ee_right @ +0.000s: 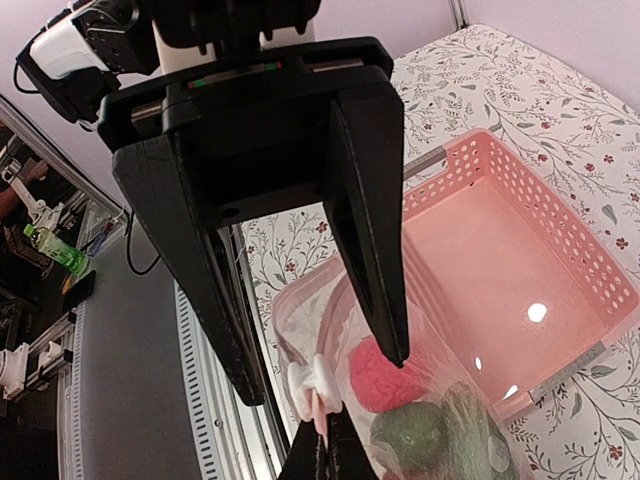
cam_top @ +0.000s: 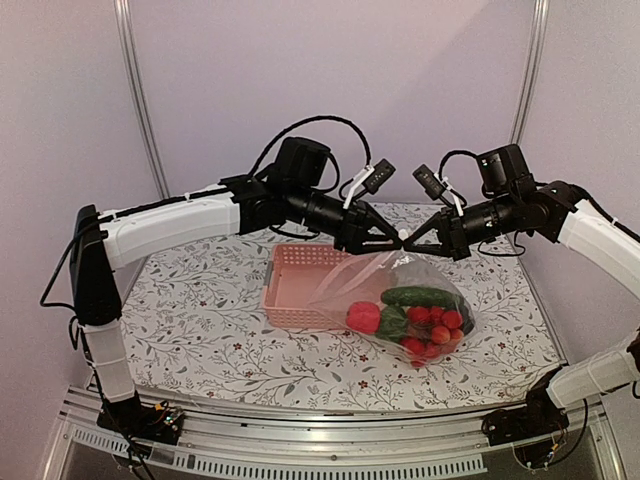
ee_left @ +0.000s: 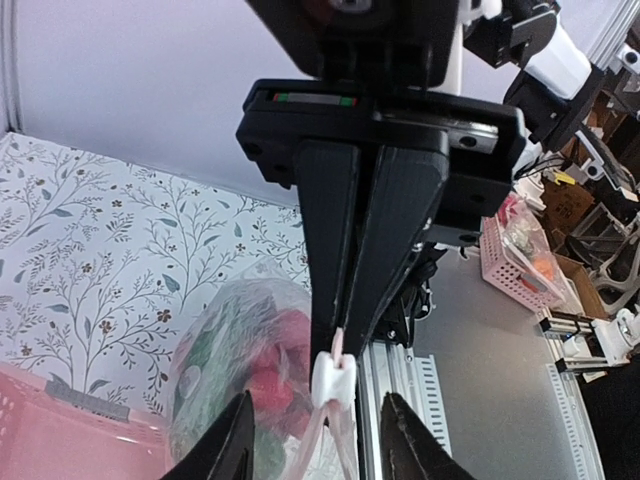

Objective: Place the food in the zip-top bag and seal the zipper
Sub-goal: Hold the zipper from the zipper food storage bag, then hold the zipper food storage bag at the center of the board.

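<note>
The clear zip-top bag [cam_top: 345,285] hangs from its mouth edge and rests on the table against the basket. Inside it I see the food: a green cucumber [cam_top: 420,296], a red piece [cam_top: 363,317], a green pepper [cam_top: 392,322] and small red fruits [cam_top: 437,325]. The zipper's whitish slider [cam_top: 401,237] sits between both grippers. My right gripper [ee_right: 328,448] is shut on the zipper strip just beside the slider [ee_right: 325,380]. My left gripper [ee_left: 316,405] is open, its tips on either side of the slider [ee_left: 333,378], not touching it.
The pink slotted basket [cam_top: 295,312] stands behind and to the left of the bag, with nothing in it [ee_right: 490,260]. The floral tablecloth [cam_top: 200,310] covers the table. Metal frame posts stand at the back corners.
</note>
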Motion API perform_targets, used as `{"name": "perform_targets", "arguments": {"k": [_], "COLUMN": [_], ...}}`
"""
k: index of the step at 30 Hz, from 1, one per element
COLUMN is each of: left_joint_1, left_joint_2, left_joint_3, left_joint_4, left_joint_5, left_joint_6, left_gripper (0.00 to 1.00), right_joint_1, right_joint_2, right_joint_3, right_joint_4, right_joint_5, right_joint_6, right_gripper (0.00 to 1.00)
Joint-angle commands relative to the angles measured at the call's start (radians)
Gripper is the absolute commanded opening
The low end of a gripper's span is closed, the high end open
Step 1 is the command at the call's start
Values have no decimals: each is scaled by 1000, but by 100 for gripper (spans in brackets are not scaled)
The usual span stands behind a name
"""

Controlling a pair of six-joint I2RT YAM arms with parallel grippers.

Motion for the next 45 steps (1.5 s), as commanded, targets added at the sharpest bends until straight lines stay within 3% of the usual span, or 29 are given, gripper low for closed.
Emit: {"name": "perform_targets", "arguments": {"k": [1,11,34,40,45], "left_joint_1": [15,18,20,20,19], "left_joint_2": [-27,-4,35,48,47], "left_joint_3": [2,6,7,15,16], "left_joint_4": [46,96,114,122,120], "left_joint_5": [34,51,63,62,55], "left_joint_6": [-28,-82,-123,-136,-139], "left_gripper": [41,29,22,15,3], "right_joint_1": [7,7,7,7,7], "right_joint_2": [0,3,12,18,20], "right_joint_3": [8,20,32,33,33], "right_joint_4": [3,-3,6,9,10], "right_joint_5": [10,16,19,15,23], "right_joint_6": [-9,-10,-8,-6,-6], "right_gripper": [0,0,0,0,0]}}
